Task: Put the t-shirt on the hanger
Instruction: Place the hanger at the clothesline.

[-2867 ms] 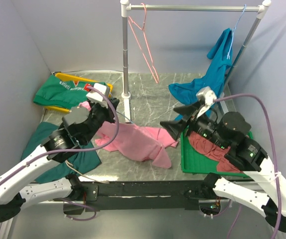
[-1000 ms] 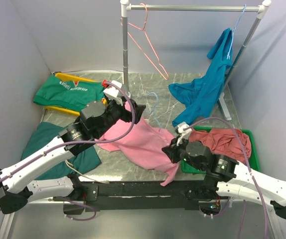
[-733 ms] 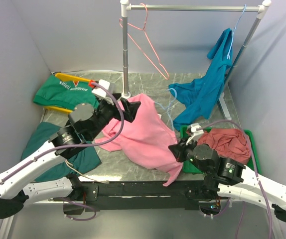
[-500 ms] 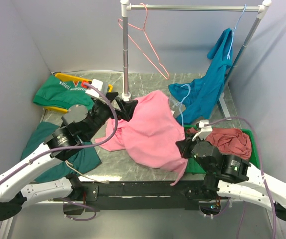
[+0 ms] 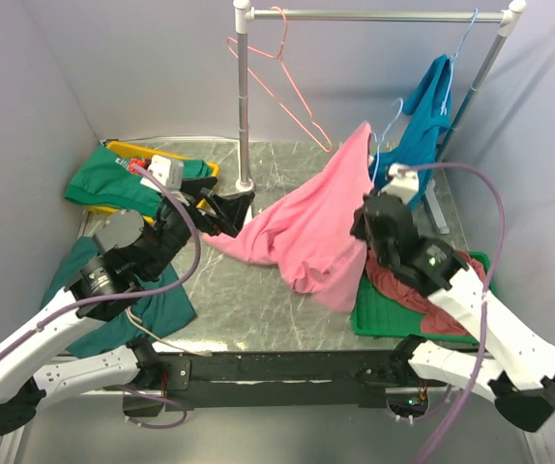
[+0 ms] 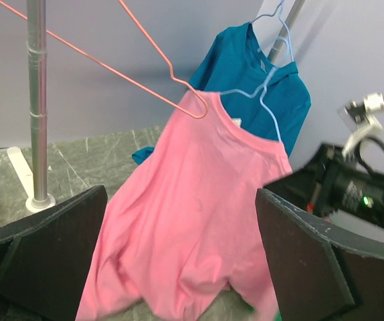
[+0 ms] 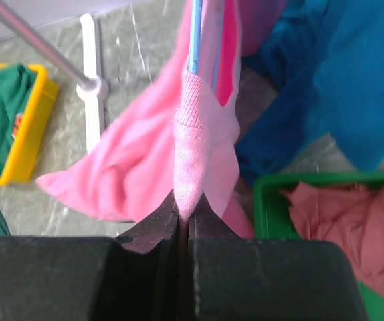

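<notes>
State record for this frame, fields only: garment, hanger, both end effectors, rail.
garment: bright pink cotton t-shirt, held up by a ribbed edge
target: thin light blue wire hanger, wire inside the shirt, hook not on the metal rail
right end effector: shut on the shirt's fabric
left end effector: open, holding nothing
on rail: pink wire hanger, teal-blue shirt

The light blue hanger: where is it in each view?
Top external: the hanger sticks out of the t-shirt collar, right of centre.
Left wrist: hanger upper right, at the t-shirt's neck.
Right wrist: hanger top centre, blue wire inside the collar.
Shared landmark: the teal shirt, just beside it in all three.
</notes>
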`<control>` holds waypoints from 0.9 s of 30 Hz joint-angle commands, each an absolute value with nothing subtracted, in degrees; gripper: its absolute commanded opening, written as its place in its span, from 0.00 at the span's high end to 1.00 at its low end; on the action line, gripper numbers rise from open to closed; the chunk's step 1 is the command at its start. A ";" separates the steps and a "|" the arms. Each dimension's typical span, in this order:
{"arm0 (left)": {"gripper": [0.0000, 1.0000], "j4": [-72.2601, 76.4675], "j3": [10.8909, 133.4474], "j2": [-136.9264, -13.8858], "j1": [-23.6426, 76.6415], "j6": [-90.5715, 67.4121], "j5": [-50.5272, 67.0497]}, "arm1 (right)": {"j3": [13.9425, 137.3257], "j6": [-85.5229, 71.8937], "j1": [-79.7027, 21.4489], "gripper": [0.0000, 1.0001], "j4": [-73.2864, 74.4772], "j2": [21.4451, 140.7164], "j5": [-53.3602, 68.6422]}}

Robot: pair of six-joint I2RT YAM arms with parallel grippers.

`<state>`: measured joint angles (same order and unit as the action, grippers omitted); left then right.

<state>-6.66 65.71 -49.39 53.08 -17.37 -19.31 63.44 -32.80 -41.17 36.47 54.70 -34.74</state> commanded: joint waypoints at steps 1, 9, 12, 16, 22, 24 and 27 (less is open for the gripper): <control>0.02 -6.85 67.94 -47.90 53.17 -17.58 -18.99 | 74.42 -26.64 -36.22 1.00 29.18 57.82 -32.26; 0.02 -6.94 68.90 -47.99 53.17 -16.61 -17.84 | 89.18 -21.98 -26.46 1.00 29.26 65.65 -24.88; 0.02 -7.12 69.43 -47.99 53.17 -15.91 -17.67 | 93.67 -20.57 -23.66 1.00 30.14 68.55 -23.04; 0.03 -7.21 70.31 -48.16 53.26 -14.94 -17.23 | 98.08 -19.34 -19.96 1.00 31.03 72.06 -17.06; 0.03 -7.30 71.02 -49.31 53.26 -14.33 -16.61 | 102.56 -16.53 -17.23 1.00 32.17 74.79 -10.47; 0.03 -7.30 70.84 -49.31 53.17 -14.24 -16.35 | 103.27 -15.91 -16.09 1.00 31.91 74.88 -8.62; 0.03 -7.56 70.66 -49.13 53.26 -14.15 -16.17 | 105.28 -15.03 -14.94 1.00 32.25 75.93 -6.95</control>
<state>-8.23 68.88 -49.36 53.08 -15.51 -17.67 99.53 -18.00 -16.56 36.01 76.14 -11.00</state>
